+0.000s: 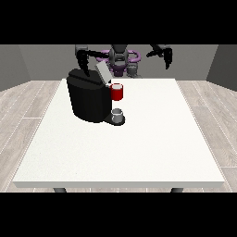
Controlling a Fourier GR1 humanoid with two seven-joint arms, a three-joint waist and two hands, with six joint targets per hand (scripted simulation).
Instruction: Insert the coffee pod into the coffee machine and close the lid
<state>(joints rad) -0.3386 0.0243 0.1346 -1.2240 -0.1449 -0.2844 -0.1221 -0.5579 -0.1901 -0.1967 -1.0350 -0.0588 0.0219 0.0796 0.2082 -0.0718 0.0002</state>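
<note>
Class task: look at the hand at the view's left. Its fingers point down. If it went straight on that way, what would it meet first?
Probably the top of the black coffee machine, just below the hand; depth is unclear from this view.

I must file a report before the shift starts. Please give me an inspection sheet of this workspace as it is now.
Surface: white table, mostly bare.
Job's things: black coffee machine at the table's left half; its grey lid is tilted up. A red thing at the machine sits at its front. A grey thing stands on the machine's base below; cannot tell if it is the pod.
Clutter: nothing seen.
Robot hands: the robot hand at the view's left hangs above the machine's top; the robot hand at the view's right is raised, holding nothing.
Cables: nothing seen.
Surroundings: wooden floor, grey walls.
</note>
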